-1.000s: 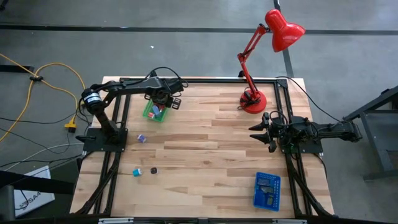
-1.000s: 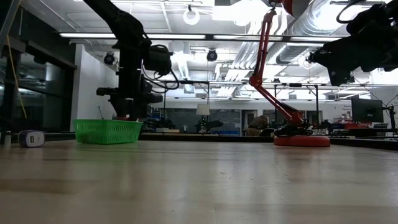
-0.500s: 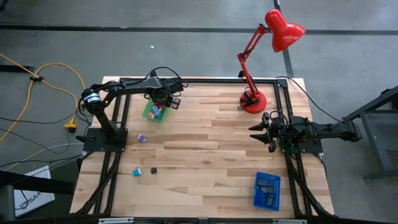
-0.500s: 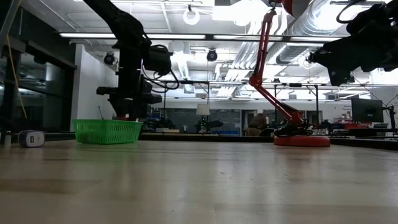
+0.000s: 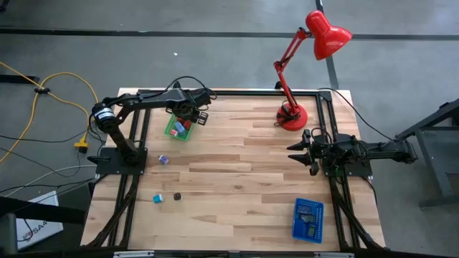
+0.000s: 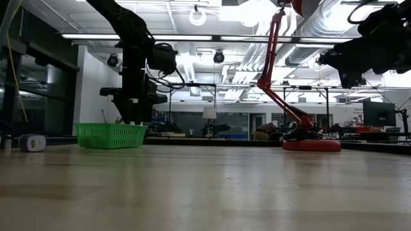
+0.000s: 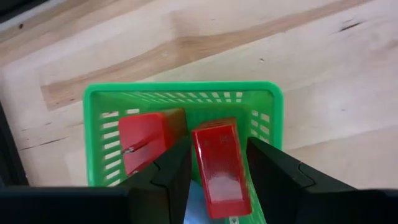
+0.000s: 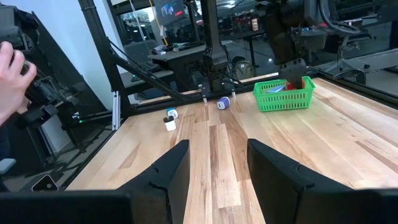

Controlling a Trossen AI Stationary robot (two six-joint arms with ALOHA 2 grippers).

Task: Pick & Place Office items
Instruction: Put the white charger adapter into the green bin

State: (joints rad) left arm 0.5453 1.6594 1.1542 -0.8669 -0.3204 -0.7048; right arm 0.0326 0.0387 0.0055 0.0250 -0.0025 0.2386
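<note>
Green tray (image 7: 183, 93) at the tabletop's (image 5: 237, 179) far left corner: we see the left pincer (image 7: 217, 163) hovering directly above it, jaws parted around a red block (image 7: 219, 165) that appears just released, though we cannot confirm contact has ended. A second red block (image 7: 144, 140) lies beside it inside. Three office items (image 5: 164, 160) (image 5: 157, 197) (image 5: 177, 196) remain loose nearer the left edge. The right pincer (image 8: 214, 163) waits empty, jaws apart, at the right side. Risk: if the block clings to one finger (image 7: 171, 177), lifting could drag it over the rim.
</note>
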